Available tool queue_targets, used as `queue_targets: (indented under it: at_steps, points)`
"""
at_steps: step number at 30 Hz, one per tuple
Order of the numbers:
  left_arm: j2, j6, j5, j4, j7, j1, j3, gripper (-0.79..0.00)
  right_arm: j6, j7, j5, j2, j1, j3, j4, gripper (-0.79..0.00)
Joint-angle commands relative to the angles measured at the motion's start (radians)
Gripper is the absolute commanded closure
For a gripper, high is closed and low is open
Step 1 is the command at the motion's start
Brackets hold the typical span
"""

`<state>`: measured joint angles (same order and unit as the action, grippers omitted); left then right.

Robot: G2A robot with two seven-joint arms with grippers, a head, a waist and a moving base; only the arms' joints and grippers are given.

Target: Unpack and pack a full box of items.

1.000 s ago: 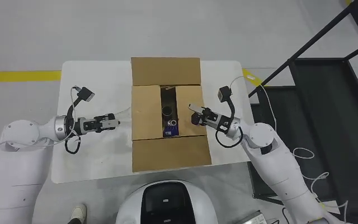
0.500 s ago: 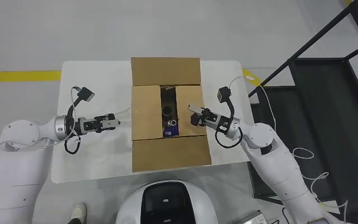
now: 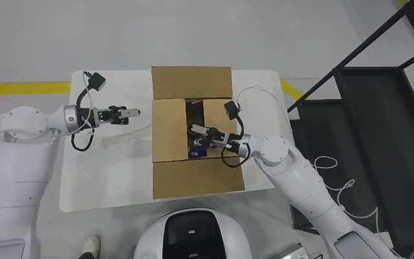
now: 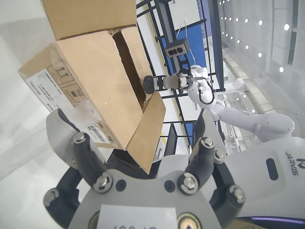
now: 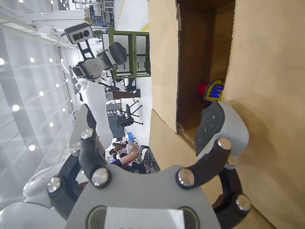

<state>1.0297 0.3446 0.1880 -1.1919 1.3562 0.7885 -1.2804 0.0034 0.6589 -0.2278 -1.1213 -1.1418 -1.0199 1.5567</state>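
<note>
Unpacking seems at the flap-opening step: the right tool [image 3: 199, 135], spread and empty, sits at the gap in the cardboard box [image 3: 169, 129] on the surface [image 3: 110, 175], a blue-and-yellow can [image 5: 214, 92] inside; next it should fold the flap [image 3: 221, 120] beneath it outward, the spread, empty left tool [image 3: 131, 112] mirroring.

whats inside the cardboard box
Through the gap between the flaps of the cardboard box, a blue-and-yellow can with a red cap shows. The flaps cover much of the inside.
</note>
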Motion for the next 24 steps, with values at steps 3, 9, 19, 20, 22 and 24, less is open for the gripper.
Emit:
queue_targets:
  at_steps: [3,9,19,20,22,24]
  points:
    - [0.016,0.037,0.040,0.114,0.014,-0.071,0.059,-0.785,0.005,-0.003,0.027,-0.012,0.017,0.050,-0.010,-0.785]
    - [0.030,0.084,0.094,0.208,0.033,-0.119,0.101,-0.785,-0.011,-0.010,0.011,-0.036,0.054,0.110,-0.028,-0.785]
    - [0.025,0.153,0.174,0.237,-0.034,-0.108,0.110,-0.785,-0.110,0.016,-0.185,-0.085,0.136,0.166,-0.048,-0.785]
    - [0.023,0.166,0.187,0.228,-0.046,-0.102,0.104,-0.785,-0.115,0.013,-0.193,-0.091,0.145,0.175,-0.048,-0.785]
    - [0.015,0.185,0.222,0.198,-0.065,-0.084,0.085,-0.785,-0.121,0.005,-0.202,-0.104,0.167,0.202,-0.051,-0.785]
    - [0.005,0.201,0.262,0.160,-0.082,-0.060,0.055,-0.785,-0.122,-0.004,-0.208,-0.121,0.194,0.241,-0.051,-0.785]
